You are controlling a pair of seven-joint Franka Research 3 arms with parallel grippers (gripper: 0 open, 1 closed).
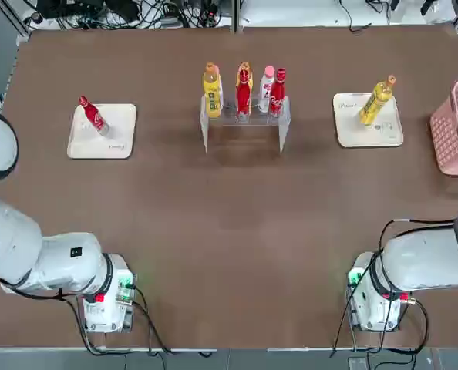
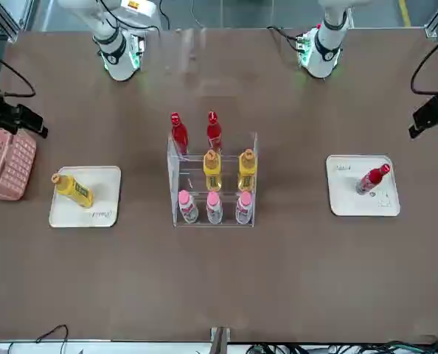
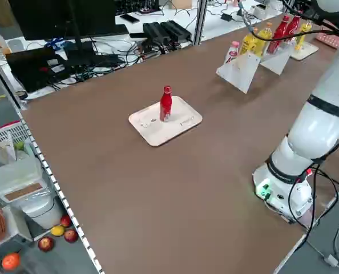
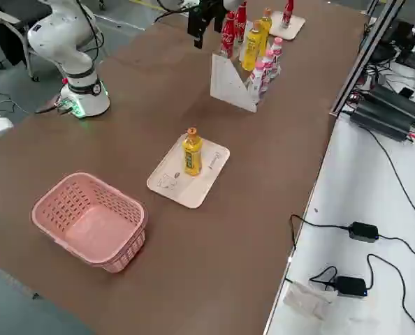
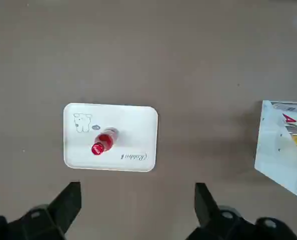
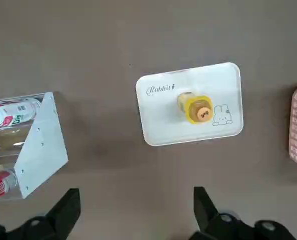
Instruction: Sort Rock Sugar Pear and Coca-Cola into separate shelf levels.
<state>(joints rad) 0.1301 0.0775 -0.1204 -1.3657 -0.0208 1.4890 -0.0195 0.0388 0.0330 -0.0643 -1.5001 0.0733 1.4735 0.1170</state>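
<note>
Shelf levels (image 2: 176,171) partly stocked; one Coca-Cola (image 1: 92,115) left and one Rock Sugar Pear (image 1: 376,100) right of it await; both end effectors (image 5: 136,210) (image 6: 136,212) open, empty.

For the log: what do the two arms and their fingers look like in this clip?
Both arms are glossy white with rounded segments and dark joint rings. The left arm and right arm have bases lit green with small red marks, and black cables trail from each. The left gripper and right gripper have black, angular fingers.
</note>
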